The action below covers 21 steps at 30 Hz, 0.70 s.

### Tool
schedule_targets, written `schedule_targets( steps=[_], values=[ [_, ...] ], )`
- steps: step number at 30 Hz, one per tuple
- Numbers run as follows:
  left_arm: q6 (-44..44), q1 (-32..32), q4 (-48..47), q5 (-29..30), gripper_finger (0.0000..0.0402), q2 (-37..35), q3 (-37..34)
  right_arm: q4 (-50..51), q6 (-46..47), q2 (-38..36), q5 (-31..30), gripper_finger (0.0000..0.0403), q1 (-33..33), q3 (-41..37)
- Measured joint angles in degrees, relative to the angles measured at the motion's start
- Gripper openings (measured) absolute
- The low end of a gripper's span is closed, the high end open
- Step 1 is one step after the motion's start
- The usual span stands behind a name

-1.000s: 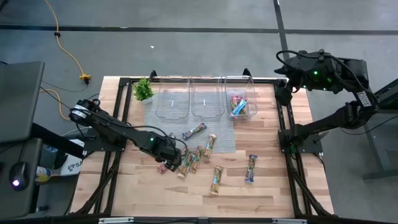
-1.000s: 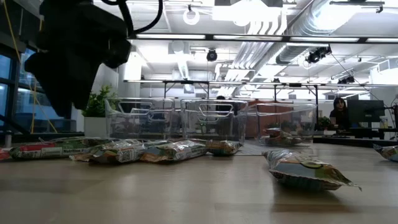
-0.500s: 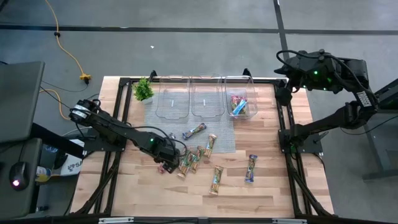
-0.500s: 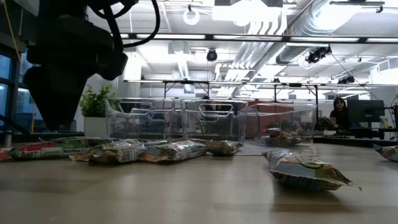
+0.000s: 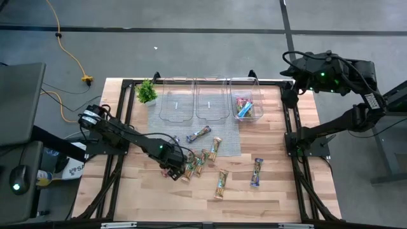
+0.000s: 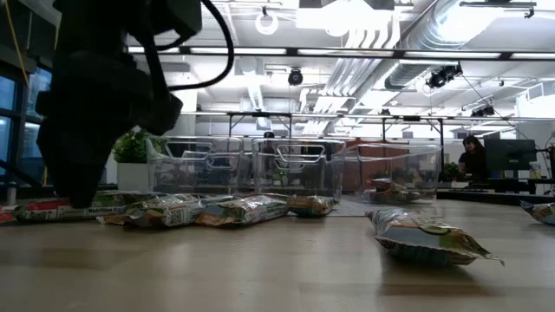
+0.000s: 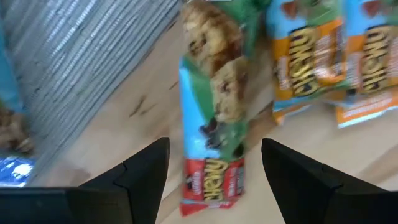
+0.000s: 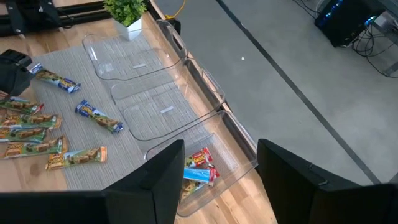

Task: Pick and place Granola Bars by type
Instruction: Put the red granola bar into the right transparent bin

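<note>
In the left wrist view, the left gripper (image 7: 214,171) stands open with a finger on each side of a red-ended bar (image 7: 214,134), its wrapper green and blue higher up with a cookie picture. The bar lies flat on the bare wood of the table (image 7: 149,99), not yet gripped. In my judgement it is light, thin and slightly springy, with a glossy film wrapper that will slip and crinkle. The best hold looks to be across the narrow width near the middle, where the bar inside gives the fingers something firm. A grip on the flat crimped end would probably only pinch film.

Right of it in that view lie two orange bars (image 7: 329,59), side by side and close, so a wide-open finger could nudge them.

In the high view this cluster sits at lower centre of the frame, the left gripper (image 5: 173,170) at its left edge. Further right lie two single bars (image 5: 220,184) and (image 5: 257,172).

Toward the top stand three clear bins; the right-hand bin (image 5: 257,116) already holds a few bars, the other two look empty.

The right gripper (image 8: 211,186) hangs open at the upper right, away from the work, holding nothing.
</note>
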<state>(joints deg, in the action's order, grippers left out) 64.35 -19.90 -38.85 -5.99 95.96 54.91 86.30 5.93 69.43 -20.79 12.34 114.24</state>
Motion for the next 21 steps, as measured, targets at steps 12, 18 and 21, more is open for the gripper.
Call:
schedule_targets(
  steps=[12,18,21],
  values=[
    [-1.59,0.00,1.02,-0.08,0.0248,2.29,0.25,0.00,0.04,-0.02,0.19,0.0188,0.02,0.00],
    [-1.61,0.00,1.02,0.14,0.0248,2.45,0.21,0.00,0.04,-0.02,0.19,0.0188,0.01,0.00],
    [-1.64,0.00,0.93,0.24,0.0248,2.49,0.18,0.00,0.04,-0.02,0.19,0.0188,0.02,0.00]
  ],
)
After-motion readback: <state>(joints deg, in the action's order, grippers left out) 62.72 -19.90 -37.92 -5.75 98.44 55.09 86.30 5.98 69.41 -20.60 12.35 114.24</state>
